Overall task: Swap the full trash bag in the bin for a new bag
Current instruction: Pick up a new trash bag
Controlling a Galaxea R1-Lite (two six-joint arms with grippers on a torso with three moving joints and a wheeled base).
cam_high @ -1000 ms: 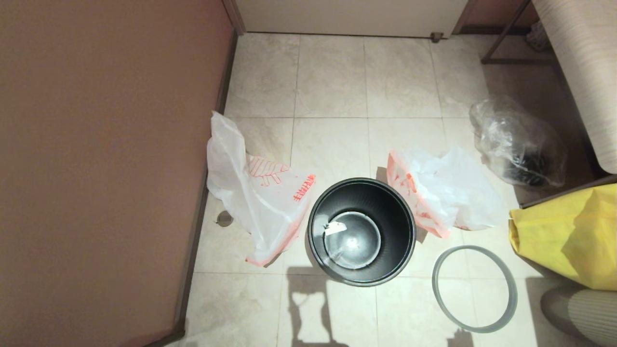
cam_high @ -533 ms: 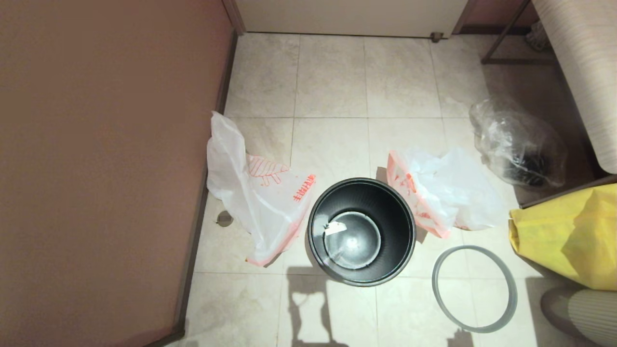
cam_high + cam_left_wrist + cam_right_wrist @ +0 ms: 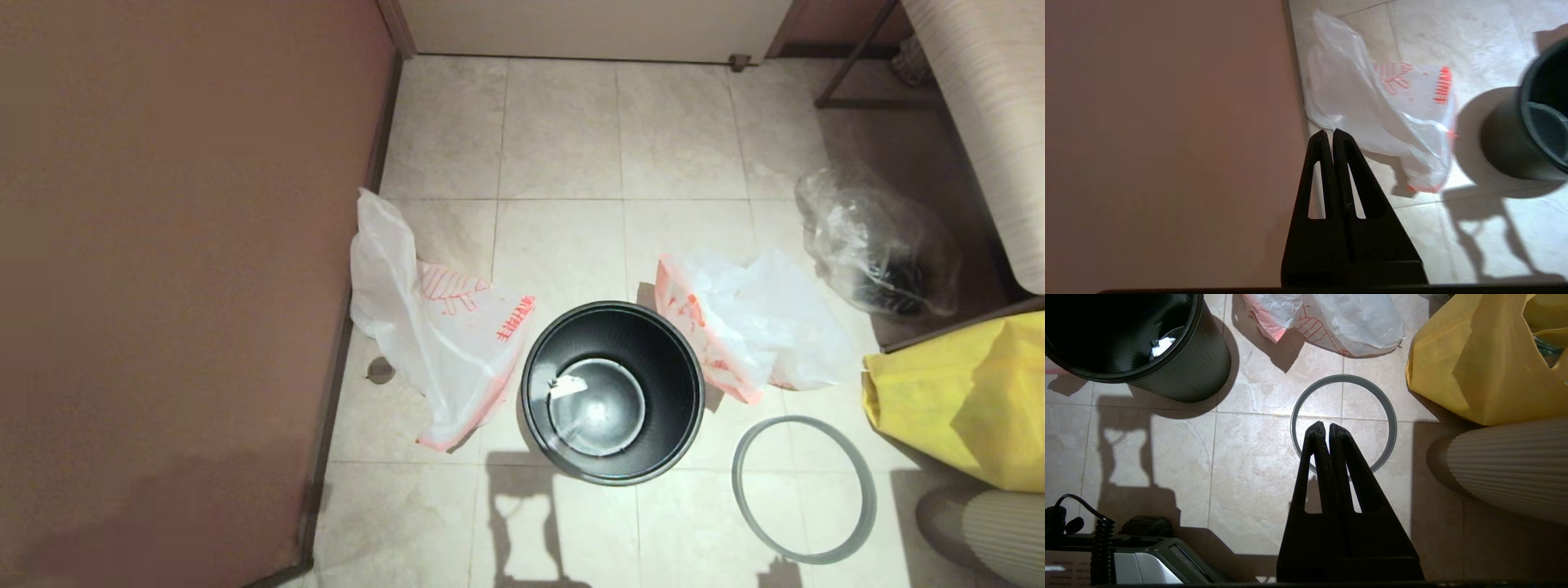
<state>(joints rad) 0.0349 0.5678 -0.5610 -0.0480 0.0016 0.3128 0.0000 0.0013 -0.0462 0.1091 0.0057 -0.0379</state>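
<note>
The black bin [image 3: 682,392] stands open and unlined on the tiled floor, with a white scrap at its bottom. Its grey rim ring [image 3: 804,420] lies on the floor to its right. The new bag [image 3: 441,343], limp with an orange leaf drawing, lies left of the bin against the wall. The full trash bag [image 3: 767,327] rests right of the bin. Neither gripper shows in the head view. My left gripper [image 3: 1329,132] is shut and empty, short of the new bag [image 3: 1372,106]. My right gripper [image 3: 1324,425] is shut and empty, above the ring [image 3: 1393,424].
A brown wall [image 3: 163,286] runs along the left. A clear bag with dark contents [image 3: 878,245] sits at the back right. A yellow fabric sack [image 3: 963,400] and a ribbed beige post [image 3: 988,523] stand at the right. My base [image 3: 1147,563] is close behind.
The bags, bin and ring have not moved. A faint shadow has come onto the lower left of the wall.
</note>
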